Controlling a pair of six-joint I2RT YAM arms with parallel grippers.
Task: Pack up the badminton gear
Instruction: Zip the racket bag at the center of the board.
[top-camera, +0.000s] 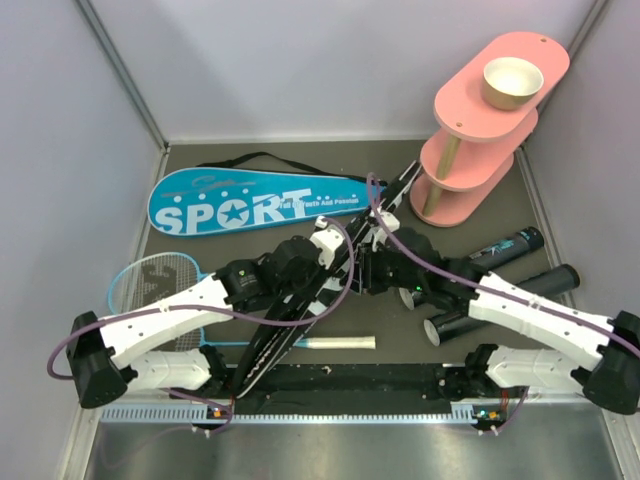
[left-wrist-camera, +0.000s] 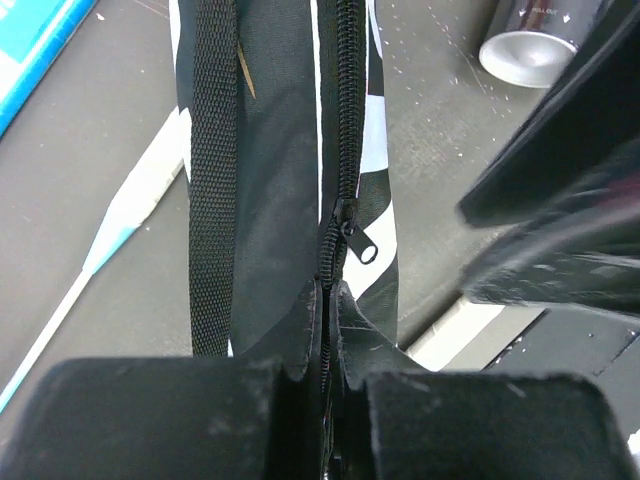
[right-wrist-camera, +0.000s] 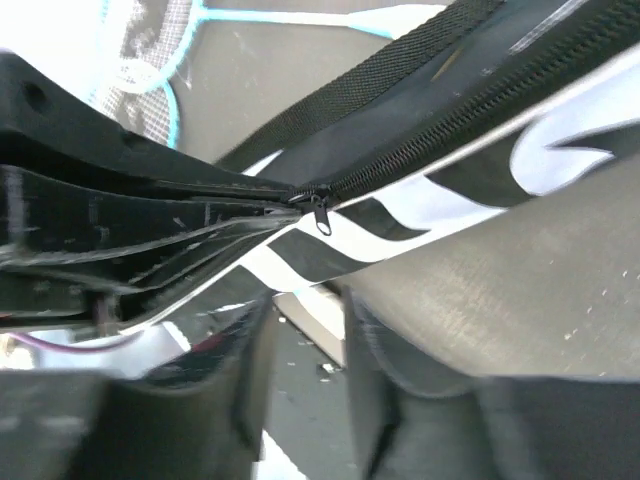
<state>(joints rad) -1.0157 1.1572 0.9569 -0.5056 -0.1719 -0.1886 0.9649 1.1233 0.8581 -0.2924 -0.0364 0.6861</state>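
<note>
1. Two fingers of the left gripper (left-wrist-camera: 325, 335) are pressed together on the black racket bag (left-wrist-camera: 270, 200), clamped on its seam right at the zipper line.
2. Just beyond these fingers sits the zipper pull (left-wrist-camera: 362, 245). Past it the teeth are joined, while between it and the fingers the seam seems to gape a little.
3. The right gripper (right-wrist-camera: 310, 335) hangs just to the right of the pull. Its fingers are blurred but slightly apart, and nothing shows between them.
4. I judge the step to be working this zipper. To do it well, the left grip should hold the seam taut and straight. The right one should take only the small pull, not the cloth, and draw along the line of teeth, not sideways.
5. The bag lies slantwise over the middle of the surface (top-camera: 390, 325), from the near edge toward the back right corner. It crosses the blue racket (top-camera: 150, 280), whose shaft passes beneath it, so a hard tug may drag both.
6. The blue racket bag (top-camera: 250, 205) lies along the back edge, on the left, and the tubes (top-camera: 520, 290) near the right edge; I judge them not yet packed.
</note>
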